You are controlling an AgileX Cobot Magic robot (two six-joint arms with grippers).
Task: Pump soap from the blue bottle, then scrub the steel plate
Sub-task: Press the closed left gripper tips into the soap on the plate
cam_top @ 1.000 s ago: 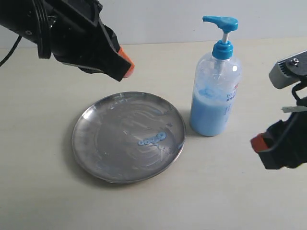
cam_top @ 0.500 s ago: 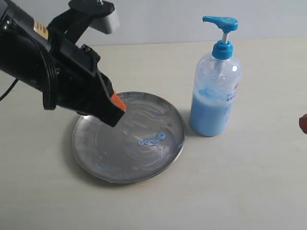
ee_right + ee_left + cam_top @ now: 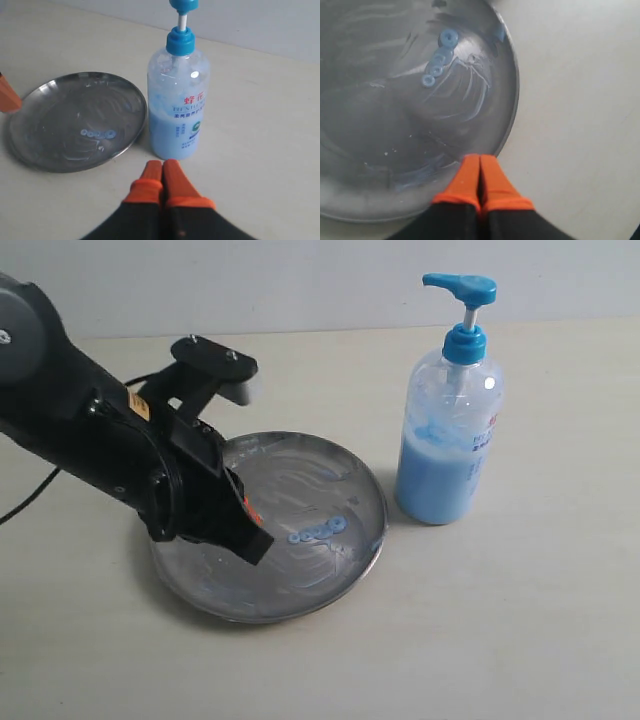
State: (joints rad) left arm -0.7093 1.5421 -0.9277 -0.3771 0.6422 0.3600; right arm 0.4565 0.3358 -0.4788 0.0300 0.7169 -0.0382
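Beige table (image 3: 520,640); left claw (image 3: 479,162) over steel plate (image 3: 320,475), blue bottle (image 3: 448,455) beside.

My left gripper (image 3: 479,162), orange tips pressed together, is well above the steel plate (image 3: 370,125). Blue soap (image 3: 439,59) rings in a short row on the streaky surface. Pale table (image 3: 580,100) alongside.
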